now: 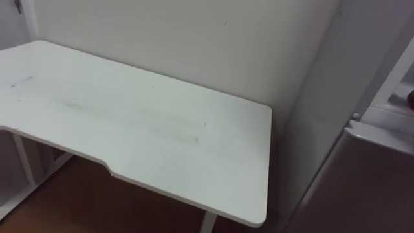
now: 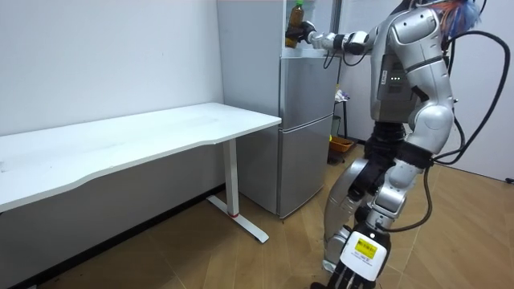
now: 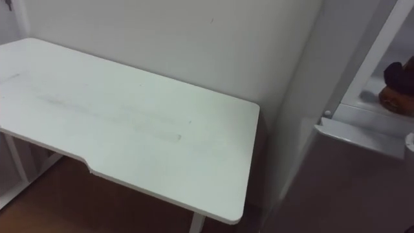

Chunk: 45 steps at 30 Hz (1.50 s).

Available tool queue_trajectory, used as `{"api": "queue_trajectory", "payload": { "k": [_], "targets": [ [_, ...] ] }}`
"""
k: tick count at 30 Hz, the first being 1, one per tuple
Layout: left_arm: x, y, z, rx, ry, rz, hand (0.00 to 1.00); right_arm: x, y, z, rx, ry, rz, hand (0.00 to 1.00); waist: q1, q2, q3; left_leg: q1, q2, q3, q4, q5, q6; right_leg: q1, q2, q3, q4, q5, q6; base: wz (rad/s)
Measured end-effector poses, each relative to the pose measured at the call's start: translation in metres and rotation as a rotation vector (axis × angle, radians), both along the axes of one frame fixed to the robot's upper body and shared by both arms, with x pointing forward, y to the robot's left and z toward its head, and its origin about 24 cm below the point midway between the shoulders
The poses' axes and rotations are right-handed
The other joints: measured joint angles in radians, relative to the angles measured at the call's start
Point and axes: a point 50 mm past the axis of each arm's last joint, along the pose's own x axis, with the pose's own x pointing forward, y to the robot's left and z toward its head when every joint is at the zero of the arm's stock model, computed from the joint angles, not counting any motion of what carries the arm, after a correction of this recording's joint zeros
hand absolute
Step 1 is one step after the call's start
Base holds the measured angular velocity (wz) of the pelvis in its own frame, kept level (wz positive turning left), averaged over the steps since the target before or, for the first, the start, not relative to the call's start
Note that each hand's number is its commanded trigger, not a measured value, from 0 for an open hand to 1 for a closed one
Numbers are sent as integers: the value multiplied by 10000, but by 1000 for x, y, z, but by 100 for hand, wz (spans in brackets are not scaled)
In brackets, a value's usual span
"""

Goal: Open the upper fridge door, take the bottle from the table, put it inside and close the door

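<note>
One arm reaches out level from the robot, which stands upright on the plank-patterned wooden floor [image 2: 161, 257] facing the tall fridge [image 2: 309, 128]. At the end of that arm the right robot hand [image 2: 305, 34] is clenched round the bottle [image 2: 297, 11], a small upright one with an amber body and a greenish top that rises above the dark fingers. The bottle is held at the open mouth of the upper fridge compartment, just above the top edge of the lower door. Whether its base rests on the shelf cannot be told.

The fridge is a plain rectangular box with flat, smooth grey-silver faces, and the sill of the open upper part is white and glossy. Just beside it, against the pale matt wall, stands the table [image 1: 149, 123]. Its white top is smooth and flat with rounded corners and a shallow curved step along the front edge, and it is carried on slim white legs.

The left robot hand [image 2: 418, 155] hangs low by the hip, and whether it grips anything cannot be told.
</note>
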Motion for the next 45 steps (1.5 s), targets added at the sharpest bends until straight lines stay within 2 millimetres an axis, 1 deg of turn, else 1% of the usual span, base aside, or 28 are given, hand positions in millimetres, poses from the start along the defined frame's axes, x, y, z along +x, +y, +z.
{"api": "queue_trajectory", "payload": {
  "k": [1,3,5,7,8,9,10,11,12,13,18,22,25,28,32,39,41,45],
  "targets": [
    [1,0,1,-44,-44,8,0,-1,-3,2,-113,198,121,100,-2,-86,-59,-3,0,-14,0,1,-3,19,2,-38,-11,-4,0,10],
    [2,1,3,-9,-126,-32,0,-3,-9,3,108,372,330,100,41,-85,-54,22,4,-46,-3,-1,-10,77,16,-58,-44,-15,-9,8],
    [4,2,4,33,-209,3,0,-5,-16,3,521,532,398,100,172,-114,-45,139,3,-37,-59,0,-22,156,16,-40,-43,-37,-16,2],
    [4,5,5,110,-200,-15,0,-8,-23,1,505,890,362,100,284,-220,5,274,-5,-33,-155,18,-48,262,13,-40,-66,-65,-29,0],
    [4,8,7,196,-150,-25,0,-9,-27,-2,439,1189,367,88,336,-300,41,352,-4,-38,-214,32,-72,318,18,-41,-68,-100,-43,5],
    [2,10,8,266,-79,-24,0,-10,-29,-4,391,1534,399,75,350,-398,26,360,2,-53,-242,42,-94,321,31,-49,-73,-126,-64,5],
    [1,11,9,299,-38,-10,0,-11,-31,-6,443,1747,426,69,371,-497,28,362,14,-73,-238,36,-120,332,53,-52,-77,-141,-82,4],
    [1,12,9,303,-39,2,0,-11,-32,-8,508,1824,431,58,388,-542,44,362,17,-93,-234,32,-132,347,64,-64,-91,-143,-85,5],
    [1,12,9,305,-48,19,0,-12,-34,-10,660,1950,394,23,393,-613,43,359,18,-136,-233,32,-146,383,91,-84,-154,-141,-90,8],
    [1,12,9,303,-40,18,0,-13,-36,-10,784,2056,365,0,409,-640,42,365,18,-163,-228,28,-153,420,108,-99,-196,-140,-92,7],
    [1,17,12,427,-26,-30,0,-14,-39,-8,1141,1983,572,0,530,-649,47,453,19,-163,-240,22,-160,496,108,-103,-198,-143,-91,0],
    [1,19,13,481,-6,-55,0,-13,-38,-7,1223,2048,732,0,556,-643,53,539,15,-171,-238,14,-170,584,112,-104,-216,-151,-90,0],
    [-4,19,13,399,125,-16,0,-12,-37,-9,1230,2200,758,0,577,-627,75,653,17,-168,-241,-3,-184,641,112,-111,-217,-156,-89,0],
    [-10,19,13,262,206,169,0,-12,-36,-10,1155,2303,786,0,564,-635,70,675,28,-172,-227,-22,-202,618,102,-97,-210,-217,-101,0],
    [-11,19,13,236,203,187,0,-11,-35,-12,1100,2518,870,0,602,-636,68,670,38,-198,-228,-23,-214,619,102,-93,-203,-230,-118,0],
    [-13,23,15,270,79,540,0,-10,-34,-15,1156,2849,1158,0,557,-676,38,623,33,-219,-240,-31,-225,672,127,-158,-183,-226,-120,0],
    [-12,22,15,229,69,524,0,-10,-33,-16,1069,2979,1239,0,537,-674,40,639,31,-225,-247,-32,-226,683,128,-162,-178,-226,-120,0],
    [-10,22,13,123,81,508,0,-9,-32,-18,1116,3131,1531,0,447,-628,74,677,33,-246,-246,-35,-231,753,127,-244,-187,-222,-122,2]
  ]
}}
